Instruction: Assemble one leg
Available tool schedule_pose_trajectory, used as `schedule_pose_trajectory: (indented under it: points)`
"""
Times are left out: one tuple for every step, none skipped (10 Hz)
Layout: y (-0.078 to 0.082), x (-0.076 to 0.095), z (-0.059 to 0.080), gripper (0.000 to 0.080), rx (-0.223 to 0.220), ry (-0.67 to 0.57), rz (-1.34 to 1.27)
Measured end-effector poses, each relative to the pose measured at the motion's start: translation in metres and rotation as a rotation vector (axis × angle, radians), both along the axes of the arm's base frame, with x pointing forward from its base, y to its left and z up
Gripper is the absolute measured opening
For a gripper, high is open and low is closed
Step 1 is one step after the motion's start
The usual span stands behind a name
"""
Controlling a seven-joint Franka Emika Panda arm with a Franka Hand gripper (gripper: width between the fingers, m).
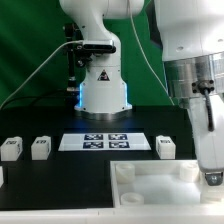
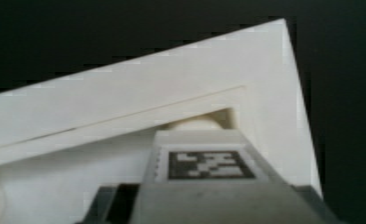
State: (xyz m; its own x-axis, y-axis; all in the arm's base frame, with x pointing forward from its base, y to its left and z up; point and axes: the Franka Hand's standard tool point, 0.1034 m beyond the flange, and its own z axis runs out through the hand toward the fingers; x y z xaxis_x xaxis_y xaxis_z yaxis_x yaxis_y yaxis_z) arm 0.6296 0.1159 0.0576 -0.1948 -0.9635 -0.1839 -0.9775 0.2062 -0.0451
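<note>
Gripper (image 1: 210, 168) appears closed on the tagged leg (image 2: 208, 165), holding it just over a corner socket (image 2: 198, 124) of the panel (image 2: 109, 110); leg judged light, rigid, smooth plastic, best clamped across its flat side faces.

- Your exterior view faces the arm's base (image 1: 103, 90) from the table's near side, slightly above table height, with the marker board (image 1: 105, 141) mid-table and the panel (image 1: 150, 185) nearest.
- Your wrist view looks down past the gripper (image 2: 210, 205), very close to the leg (image 2: 210, 165) pinched there.
- Both views share the panel's corner, at the exterior view's right.
</note>
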Motion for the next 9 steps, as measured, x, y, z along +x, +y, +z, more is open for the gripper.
schedule_pose_trajectory:
  points:
    - [0.0, 0.0, 0.0, 0.0456, 0.001, 0.001, -0.001]
    - [0.001, 0.0, 0.0, 0.0578, 0.0, -0.001, 0.012]
    - [0.003, -0.003, -0.001, 0.0578, -0.017, -0.019, 0.203]
    - [0.009, -0.005, -0.001, 0.0637, -0.041, -0.043, 0.388]
    - [0.018, -0.007, -0.001, 0.0646, -0.074, -0.063, 0.571]
    - [0.019, -0.008, -0.002, 0.0646, -0.083, -0.08, 0.692]
    - [0.017, -0.007, -0.002, 0.0646, -0.09, -0.094, 0.782]
    - [0.017, -0.007, -0.002, 0.0648, -0.097, -0.106, 0.867]
    - [0.013, -0.005, -0.001, 0.0648, -0.112, -0.13, 1.026]
